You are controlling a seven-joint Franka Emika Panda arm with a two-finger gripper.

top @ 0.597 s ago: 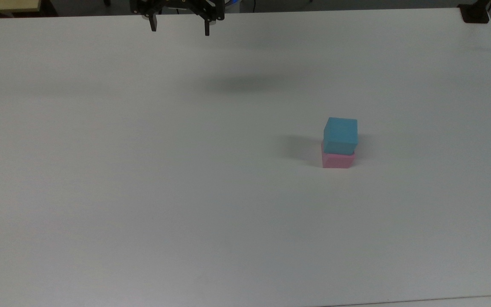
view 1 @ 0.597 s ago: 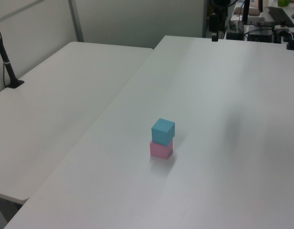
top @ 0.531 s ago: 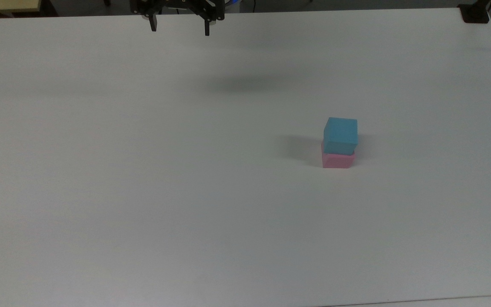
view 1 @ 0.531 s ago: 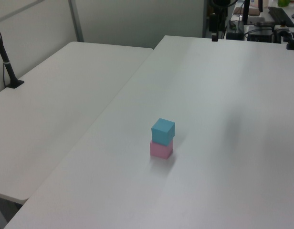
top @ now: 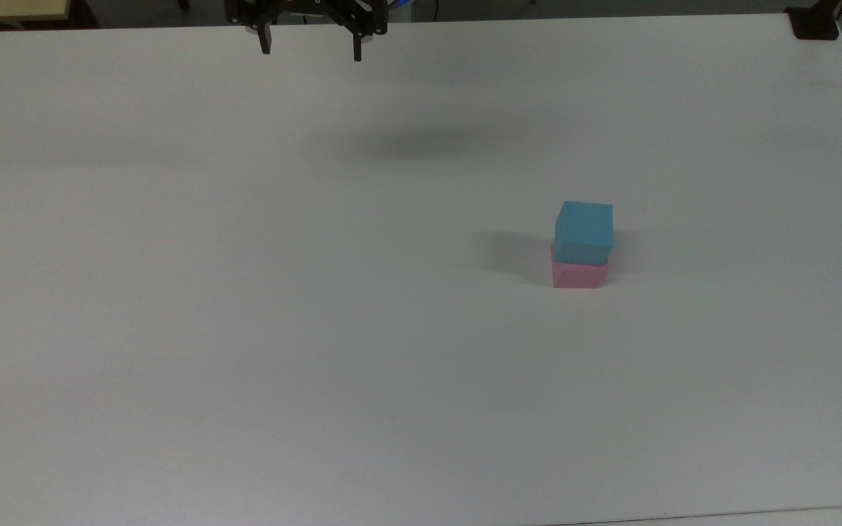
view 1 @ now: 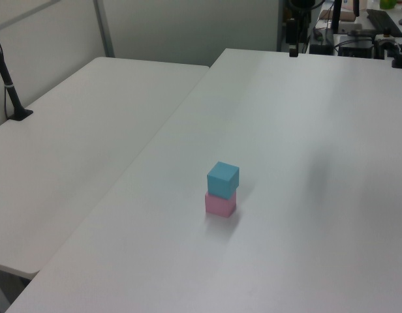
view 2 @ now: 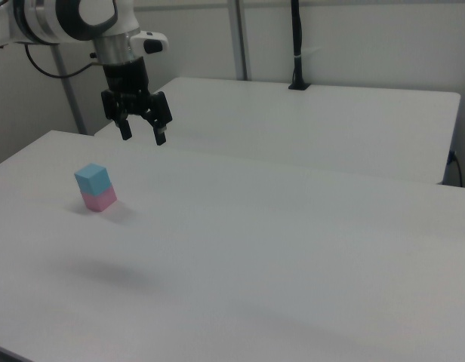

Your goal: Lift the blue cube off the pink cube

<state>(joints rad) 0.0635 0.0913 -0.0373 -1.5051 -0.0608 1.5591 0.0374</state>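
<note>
The blue cube [top: 584, 231] sits squarely on top of the pink cube [top: 579, 275] on the white table [top: 245, 292], right of centre in the top view. The stack also appears in the left view, blue cube [view 1: 222, 179] over pink cube [view 1: 220, 204], and in the right view, blue cube [view 2: 92, 179] over pink cube [view 2: 100, 199]. My gripper [top: 310, 52] hangs open high above the table at the top view's upper edge, far from the stack, with nothing between its fingers. In the right view the gripper [view 2: 143, 137] hovers up and to the right of the cubes.
A second white table [view 1: 77, 150] adjoins on the left view's left, with a black pole mount [view 1: 12, 98] on it. A black clamp [top: 814, 25] sits at the top view's upper right corner. Desk clutter [view 1: 364, 29] lies beyond the far edge in the left view.
</note>
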